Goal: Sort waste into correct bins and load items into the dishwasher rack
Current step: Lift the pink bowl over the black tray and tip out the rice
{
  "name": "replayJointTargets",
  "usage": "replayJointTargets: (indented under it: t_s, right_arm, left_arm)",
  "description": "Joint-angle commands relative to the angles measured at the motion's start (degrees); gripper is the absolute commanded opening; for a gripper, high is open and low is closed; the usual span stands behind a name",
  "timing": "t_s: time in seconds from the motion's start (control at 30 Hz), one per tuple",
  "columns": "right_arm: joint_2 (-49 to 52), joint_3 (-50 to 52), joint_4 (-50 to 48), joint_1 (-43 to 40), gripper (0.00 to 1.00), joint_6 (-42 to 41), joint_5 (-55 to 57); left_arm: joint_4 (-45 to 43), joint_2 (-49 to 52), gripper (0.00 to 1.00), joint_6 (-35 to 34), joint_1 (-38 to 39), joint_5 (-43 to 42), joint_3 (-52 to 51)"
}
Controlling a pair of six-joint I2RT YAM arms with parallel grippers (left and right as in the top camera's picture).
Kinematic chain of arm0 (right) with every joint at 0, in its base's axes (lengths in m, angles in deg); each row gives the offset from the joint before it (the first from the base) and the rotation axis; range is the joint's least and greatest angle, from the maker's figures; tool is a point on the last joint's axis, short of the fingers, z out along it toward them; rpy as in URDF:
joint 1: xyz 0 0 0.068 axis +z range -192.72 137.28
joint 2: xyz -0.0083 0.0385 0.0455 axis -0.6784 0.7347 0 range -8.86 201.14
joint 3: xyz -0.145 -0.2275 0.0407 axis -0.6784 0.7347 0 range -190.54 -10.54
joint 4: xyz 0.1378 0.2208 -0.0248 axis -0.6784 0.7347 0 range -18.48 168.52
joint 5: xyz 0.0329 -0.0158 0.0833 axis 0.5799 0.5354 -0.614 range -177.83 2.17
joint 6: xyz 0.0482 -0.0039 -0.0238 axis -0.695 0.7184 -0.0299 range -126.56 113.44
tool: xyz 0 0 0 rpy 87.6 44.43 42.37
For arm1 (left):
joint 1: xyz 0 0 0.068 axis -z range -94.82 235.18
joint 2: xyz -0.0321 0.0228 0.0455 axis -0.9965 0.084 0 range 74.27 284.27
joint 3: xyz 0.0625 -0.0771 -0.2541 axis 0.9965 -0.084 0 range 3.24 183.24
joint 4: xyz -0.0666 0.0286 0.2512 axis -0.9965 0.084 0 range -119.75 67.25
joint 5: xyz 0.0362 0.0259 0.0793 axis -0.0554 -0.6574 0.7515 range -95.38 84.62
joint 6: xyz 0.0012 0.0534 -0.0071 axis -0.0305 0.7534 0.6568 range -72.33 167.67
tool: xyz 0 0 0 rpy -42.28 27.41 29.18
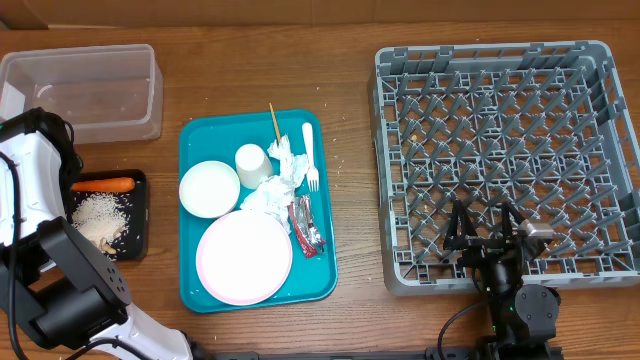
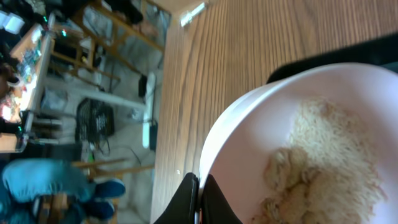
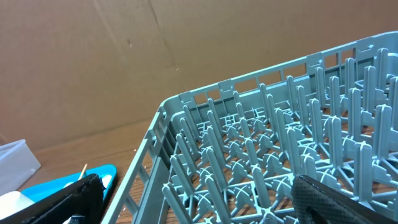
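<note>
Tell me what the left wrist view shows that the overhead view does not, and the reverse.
Only left wrist: the left gripper shut on the rim of a pale pink round bowl, and the room floor. Only overhead: teal plastic serving tray, grey plastic dishwasher rack, orange carrot piece. Both: wooden table, black rectangular tray, beige food grains.

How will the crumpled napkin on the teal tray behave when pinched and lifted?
The crumpled napkin looks thin and loosely bunched, so it will probably squash under the fingers and hang limp. It seems light and should lift easily. It lies right beside the cup, so dragging it might nudge that.
</note>
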Motion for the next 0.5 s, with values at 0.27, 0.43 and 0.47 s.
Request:
replayJointTargets:
  t_s: [0.27,0.43,0.47]
  right_arm:
    - [-0.68,0.59,-0.42,-0.33,1.0,0.2,0.74]
    - [-0.68,0.59,-0.42,-0.33,1.0,0.2,0.74]
    - [-0.68,0.59,-0.42,-0.33,1.0,0.2,0.74]
  left_arm:
    - [-10.12,-1.25,0.04,21.55,-0.09,10.14,-0.44]
    - [-12.68,-0.24,0.04,26.91,-0.02,16.22,-0.44]
    - [-13.22,0.09,0.04,28.26,-0.04,17.16,-0.44]
